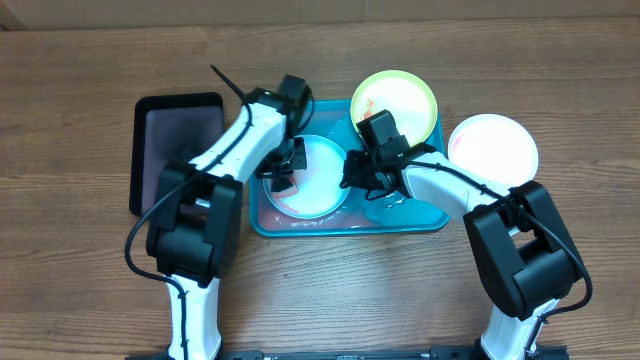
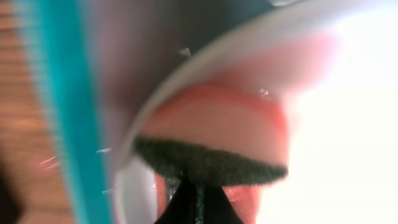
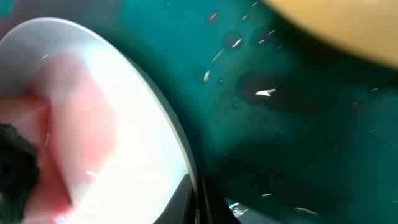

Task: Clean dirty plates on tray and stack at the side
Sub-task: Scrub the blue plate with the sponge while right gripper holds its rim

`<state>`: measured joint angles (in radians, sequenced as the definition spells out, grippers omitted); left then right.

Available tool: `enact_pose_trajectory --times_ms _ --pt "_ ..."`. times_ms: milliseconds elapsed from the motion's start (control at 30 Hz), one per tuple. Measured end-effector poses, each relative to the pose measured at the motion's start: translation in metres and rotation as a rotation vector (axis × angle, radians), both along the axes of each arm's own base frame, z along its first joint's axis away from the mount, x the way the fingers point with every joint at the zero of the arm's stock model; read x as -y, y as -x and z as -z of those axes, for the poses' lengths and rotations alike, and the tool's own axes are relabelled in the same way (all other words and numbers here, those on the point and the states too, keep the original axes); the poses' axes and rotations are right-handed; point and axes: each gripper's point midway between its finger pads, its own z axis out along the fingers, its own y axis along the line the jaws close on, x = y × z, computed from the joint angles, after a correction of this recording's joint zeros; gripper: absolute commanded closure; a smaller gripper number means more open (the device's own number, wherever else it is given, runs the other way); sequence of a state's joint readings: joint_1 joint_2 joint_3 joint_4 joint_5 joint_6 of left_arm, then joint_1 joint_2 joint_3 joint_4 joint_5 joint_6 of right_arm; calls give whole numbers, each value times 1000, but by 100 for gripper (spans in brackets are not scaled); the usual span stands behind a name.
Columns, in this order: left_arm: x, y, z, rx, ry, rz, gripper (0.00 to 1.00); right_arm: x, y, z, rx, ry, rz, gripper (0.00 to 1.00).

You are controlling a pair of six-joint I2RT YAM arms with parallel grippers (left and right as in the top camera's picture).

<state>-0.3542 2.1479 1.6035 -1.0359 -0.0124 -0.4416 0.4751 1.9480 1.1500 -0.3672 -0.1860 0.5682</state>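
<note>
The light aqua plate [image 1: 318, 168] lies in the left half of the turquoise tray [image 1: 420, 218], with a red smear on its left side. My left gripper [image 1: 283, 172] is shut on a dark green sponge [image 2: 208, 165] and presses it on the red smear [image 2: 217, 118]. My right gripper [image 1: 358, 170] is shut on the plate's right rim [image 3: 186, 155]. The lime-green plate [image 1: 394, 100] rests on the tray's back right corner. The white plate [image 1: 493, 148], pink-tinted, lies on the table to the right of the tray.
A smaller black tray [image 1: 175, 150] lies on the table left of the turquoise tray. The tray's floor [image 3: 280, 143] is wet with droplets. Both arms reach in over the tray's sides.
</note>
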Motion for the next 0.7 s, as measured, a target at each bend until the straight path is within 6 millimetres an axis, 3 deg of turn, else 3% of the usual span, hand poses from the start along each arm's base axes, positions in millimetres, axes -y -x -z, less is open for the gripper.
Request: enact_pose_trajectory --times_ms 133,233,367,467,533,700 --pt "41 4 -6 -33 294 185 96 2 -1 0 3 4 2 96" --pt "66 3 -10 -7 406 270 96 2 -1 0 3 3 3 96" --pt "77 -14 -11 80 422 291 96 3 -3 0 6 7 12 96" --pt "66 -31 -7 140 328 233 96 3 -4 0 10 5 18 96" --pt "48 -38 -3 164 210 147 96 3 -4 0 10 5 18 96" --pt "6 -30 -2 142 -22 -29 96 0 -2 0 5 -1 10 96"
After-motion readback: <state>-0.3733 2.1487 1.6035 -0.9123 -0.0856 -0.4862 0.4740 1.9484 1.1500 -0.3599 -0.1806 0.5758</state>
